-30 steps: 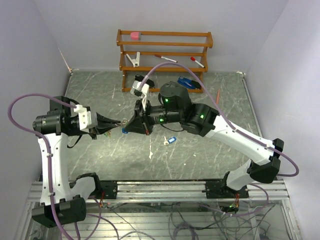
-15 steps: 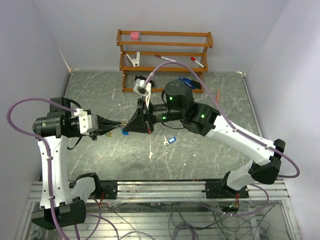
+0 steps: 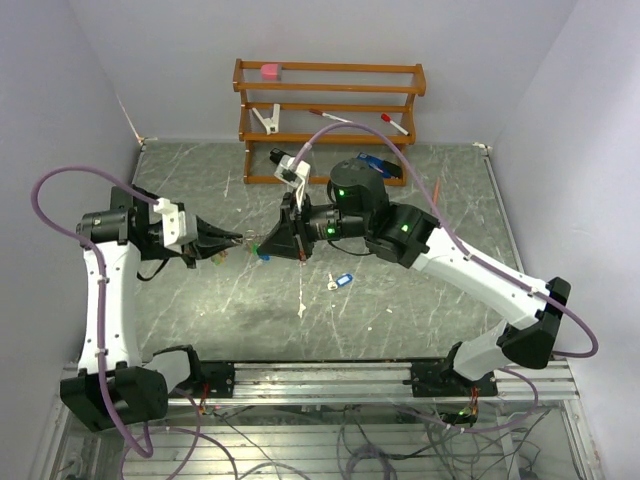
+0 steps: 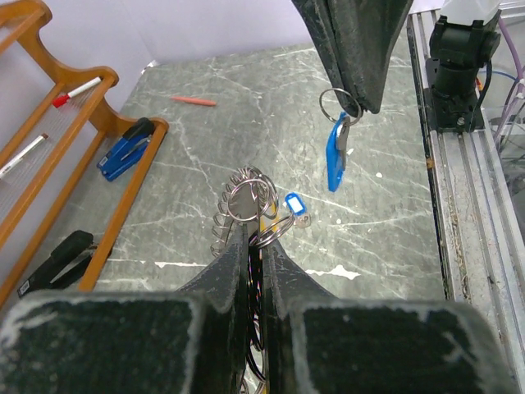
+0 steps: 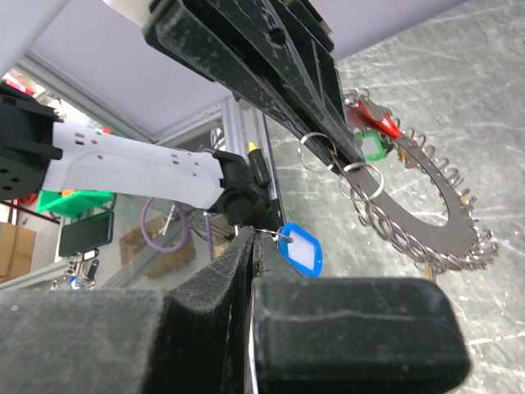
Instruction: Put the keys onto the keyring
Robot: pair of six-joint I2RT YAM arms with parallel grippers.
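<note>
Above the grey marbled table point(image 3: 200, 190), your two arms meet tip to tip in mid-air. Your left gripper point(image 3: 236, 241) has its fingers point(image 4: 217, 283) pressed together on the keyring point(image 4: 244, 190). In the left wrist view the keyring stands edge-on above the tips, its rim lined with small wire loops. From the right wrist view it shows as a broad dark arc running down and right from the left arm's fingers, with a red tag point(image 5: 379, 125) and a green tag point(image 5: 374, 148) bunched at its upper end. Your right gripper point(image 3: 264, 249) is clamped tight on a blue-tagged key point(image 4: 335, 156), pinching it at the small split ring point(image 4: 321, 104) so that the tag dangles straight down, clear of the table. That key hangs near the keyring, to its right in the left wrist view and apart from it. A second blue-tagged key point(image 3: 341, 281) lies flat on the table under the right arm, near the middle of the surface. At the far edge a wooden rack point(image 3: 330, 105) stands against the wall. A blue stapler point(image 4: 123, 149) and a black stapler point(image 4: 56, 260) sit at its foot, and an orange pencil point(image 4: 182, 101) lies on the table beyond them.
</note>
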